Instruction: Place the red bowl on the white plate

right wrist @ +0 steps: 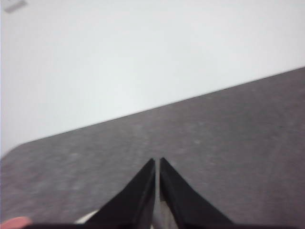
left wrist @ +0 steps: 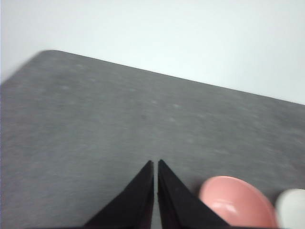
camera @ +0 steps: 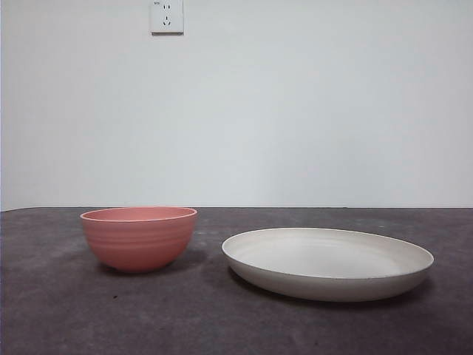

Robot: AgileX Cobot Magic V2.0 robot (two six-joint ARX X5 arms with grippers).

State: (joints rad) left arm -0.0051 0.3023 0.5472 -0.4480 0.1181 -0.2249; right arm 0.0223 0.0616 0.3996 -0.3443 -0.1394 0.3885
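The red bowl (camera: 138, 238) is sitting upright on the dark grey worktop (camera: 59, 310) at the left of the front view, and nothing is showing inside it. Just beside it to the right, apart from it, the white plate (camera: 327, 262) is lying flat, its shallow inside bare. A wall socket (camera: 167, 16) is showing on the white wall behind. The left claw (left wrist: 156, 164) is hanging above the worktop near the bowl, jaws nearly closed and gripping nothing. The right claw (right wrist: 157, 162) is hanging likewise, jaws nearly together and gripping nothing.
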